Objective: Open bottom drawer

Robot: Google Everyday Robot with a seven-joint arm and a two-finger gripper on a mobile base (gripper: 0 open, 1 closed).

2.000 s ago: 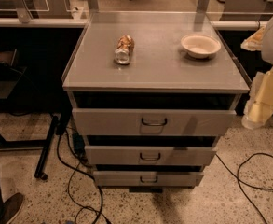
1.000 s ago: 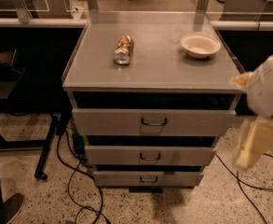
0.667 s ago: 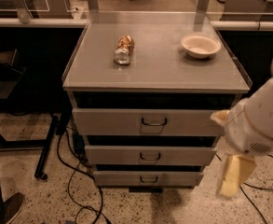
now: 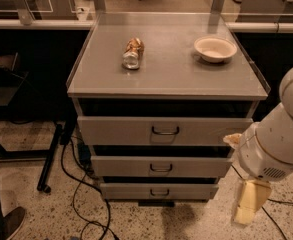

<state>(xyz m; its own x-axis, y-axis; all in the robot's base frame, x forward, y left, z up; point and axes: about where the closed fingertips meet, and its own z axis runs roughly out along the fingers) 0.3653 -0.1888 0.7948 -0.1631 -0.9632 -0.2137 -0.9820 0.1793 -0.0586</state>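
Note:
The bottom drawer (image 4: 158,191) is the slimmest grey front at the foot of the grey cabinet, with a small dark wire pull handle (image 4: 159,192) at its middle. It stands out only slightly from the cabinet body. My gripper (image 4: 247,208) hangs at the end of the white arm (image 4: 276,139), low at the cabinet's right side, to the right of the bottom drawer and apart from it. It points down toward the floor.
Above the bottom drawer are a medium drawer (image 4: 161,166) and the tallest drawer (image 4: 165,130). On the cabinet top (image 4: 166,71) lie a crumpled can (image 4: 133,53) and a white bowl (image 4: 215,48). Cables (image 4: 83,204) trail on the speckled floor at left. A dark table leg (image 4: 51,156) stands at left.
My arm has swung down from beside the cabinet's upper right, passed along the cabinet's right side, and now sits lower with the gripper near floor level at the right. The drawers have not moved.

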